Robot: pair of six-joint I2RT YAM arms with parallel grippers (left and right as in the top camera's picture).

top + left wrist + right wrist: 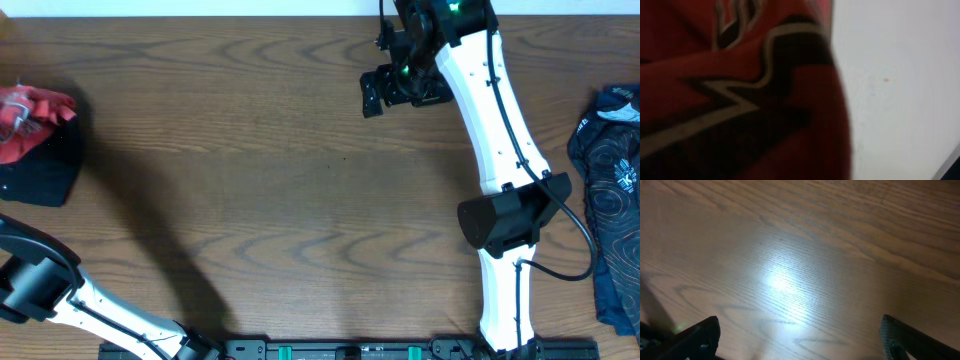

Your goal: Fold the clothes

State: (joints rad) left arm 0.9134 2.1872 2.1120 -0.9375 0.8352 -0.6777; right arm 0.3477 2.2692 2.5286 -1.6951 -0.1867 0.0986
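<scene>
The coral-red T-shirt [30,108] is bunched at the far left edge, on top of a black box. In the left wrist view the T-shirt [740,100], with its white-and-navy lettering, hangs right against the camera and hides the left fingers. The cloth is raised, with a white wall behind it. Only the left arm's elbow shows in the overhead view. My right gripper [385,95] [802,340] is open and empty over bare table at the far middle. The navy swirl-patterned garment [615,190] lies at the right edge.
The wooden table [280,180] spans the view. The right arm [500,150] stretches from the front edge to the far middle. The left arm's elbow [35,275] is at the front left corner.
</scene>
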